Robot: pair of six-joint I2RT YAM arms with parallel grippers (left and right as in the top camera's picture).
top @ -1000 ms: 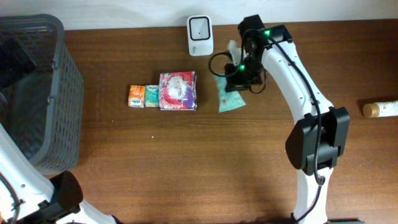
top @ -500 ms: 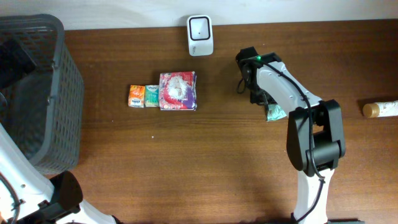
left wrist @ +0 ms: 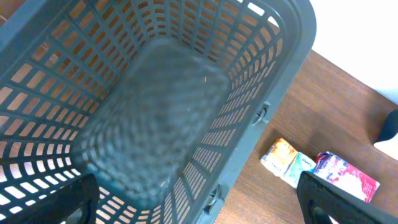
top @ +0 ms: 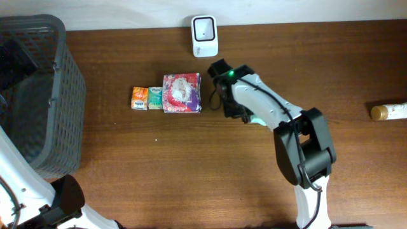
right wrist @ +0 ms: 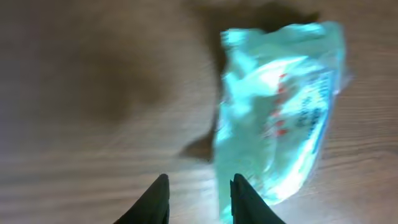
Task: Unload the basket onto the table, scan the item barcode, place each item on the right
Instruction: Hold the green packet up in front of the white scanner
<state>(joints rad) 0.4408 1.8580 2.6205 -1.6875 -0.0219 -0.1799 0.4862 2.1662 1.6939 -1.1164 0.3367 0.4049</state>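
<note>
The scanner (top: 204,27), a small white box, stands at the table's back edge. A teal plastic packet (right wrist: 280,118) lies flat on the wood, and only its edge (top: 257,119) peeks out from under the right arm in the overhead view. My right gripper (right wrist: 199,202) hovers low beside it, slightly open, with bare table between the fingers; its right finger (right wrist: 247,200) overlaps the packet's left edge. That gripper (top: 227,108) sits just right of a pink pack (top: 182,93). My left gripper (left wrist: 199,205) is wide open and empty above the grey basket (left wrist: 273,93).
An orange packet (top: 139,98) and a green packet (top: 155,98) lie in a row left of the pink pack. The basket (top: 38,95) fills the table's left end. A bottle (top: 389,112) lies at the far right edge.
The right gripper held the teal packet near the scanner, carried it right and forward, then opened. The arm has since swung left toward the pink pack. The left arm has not moved.
</note>
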